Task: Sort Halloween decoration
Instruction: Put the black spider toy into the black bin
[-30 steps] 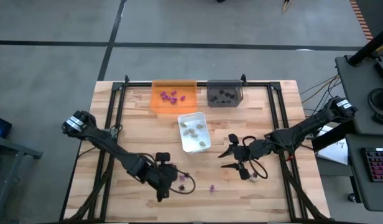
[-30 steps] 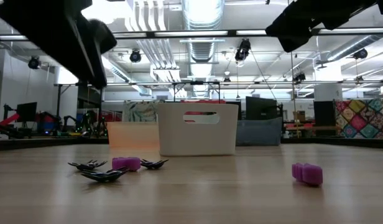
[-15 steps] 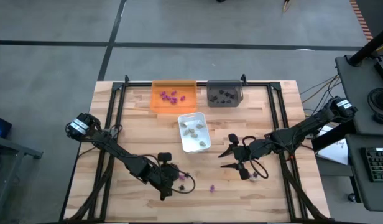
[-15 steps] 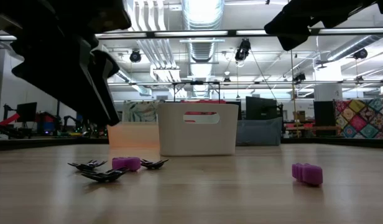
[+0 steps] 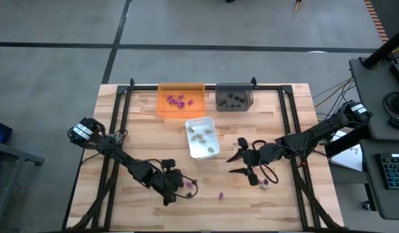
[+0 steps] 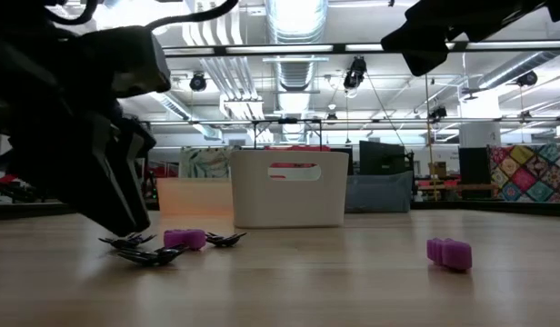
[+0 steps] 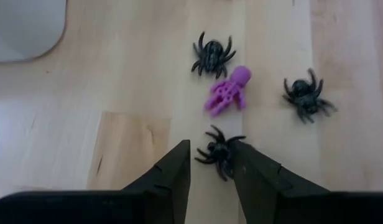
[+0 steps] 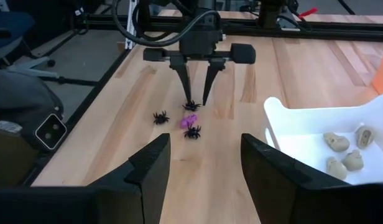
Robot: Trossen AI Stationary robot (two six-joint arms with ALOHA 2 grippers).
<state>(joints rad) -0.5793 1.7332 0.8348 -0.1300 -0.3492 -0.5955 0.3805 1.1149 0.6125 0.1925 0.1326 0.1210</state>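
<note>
Three black spiders and one purple piece [image 7: 229, 93] of the Halloween decoration lie together on the wooden table near its front. My left gripper [image 7: 210, 149] is low over them, slanting down and open. Its fingertips stand on either side of the nearest black spider [image 7: 217, 151], also seen from across the table [image 8: 191, 106]. The other spiders [image 7: 212, 53] [image 7: 305, 98] lie beyond. My right gripper [image 5: 241, 162] hovers open above the table's right half, with nothing between its fingers. More purple pieces lie loose [image 5: 220, 196] [image 5: 263, 184]. My left gripper's fingers [image 7: 179, 155] come slanting down from the near-left side and bracket the black spider, which lies flat on the table. Its legs [image 7: 232, 140] reach close to one finger. I cannot tell whether they touch.
At the far edge stand an orange tray [image 5: 181, 99] with purple pieces and a grey tray [image 5: 234, 97] with black pieces. A white tray [image 5: 202, 136] with pale beige pieces stands mid-table. A black frame rail [image 5: 115, 123] runs along the table's sides.
My left gripper has come down toward the table onto the cluster of spiders, tipping a little steeper. The pieces on the table have stayed where they were.
</note>
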